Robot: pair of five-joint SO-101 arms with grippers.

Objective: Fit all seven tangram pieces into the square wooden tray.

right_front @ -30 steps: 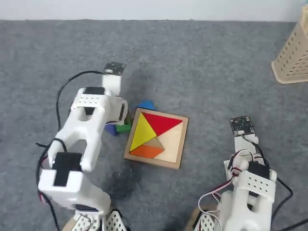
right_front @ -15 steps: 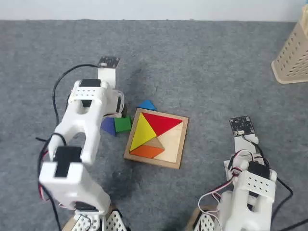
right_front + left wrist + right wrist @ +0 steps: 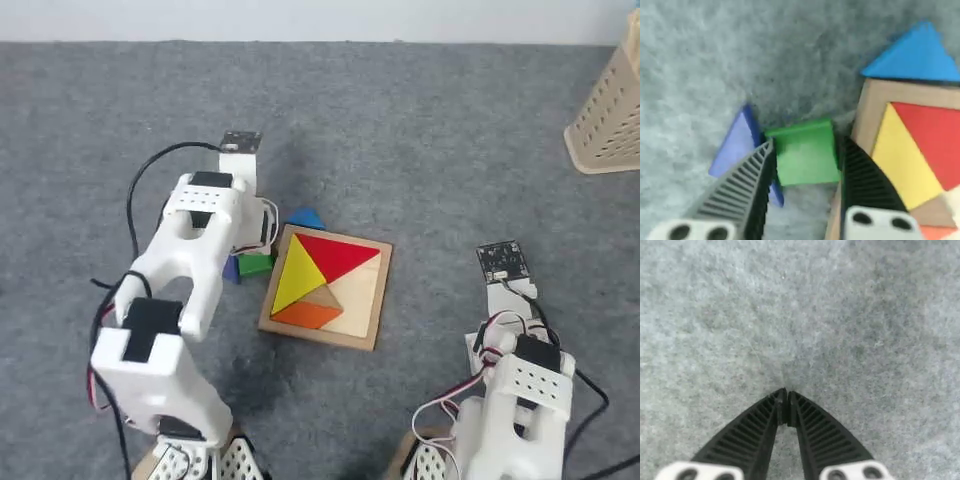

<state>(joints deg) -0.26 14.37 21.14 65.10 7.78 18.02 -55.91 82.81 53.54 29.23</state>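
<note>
The square wooden tray [image 3: 372, 300] lies mid-table and holds a red triangle [image 3: 337, 254], a yellow triangle [image 3: 291, 276] and an orange piece [image 3: 304, 315]. Left of it on the carpet lie a green square [image 3: 805, 157] and a purple piece [image 3: 735, 145], and a blue triangle [image 3: 915, 55] lies behind it, near its left corner. My left gripper [image 3: 808, 145] is open just above the carpet, one finger on each side of the green square, close against the tray rim [image 3: 867, 110]. Over bare grey carpet, well right of the tray, my right gripper [image 3: 786, 394] is shut on nothing.
A perforated wooden holder [image 3: 610, 110] stands at the far right edge. The left arm [image 3: 195, 250] covers part of the loose pieces in the high view. The right arm [image 3: 515, 385] sits at the near right. Open carpet stretches behind the tray.
The left arm had drawn back to the left half a second ago, and has now swung right again, its gripper over the green square. The right arm has kept still.
</note>
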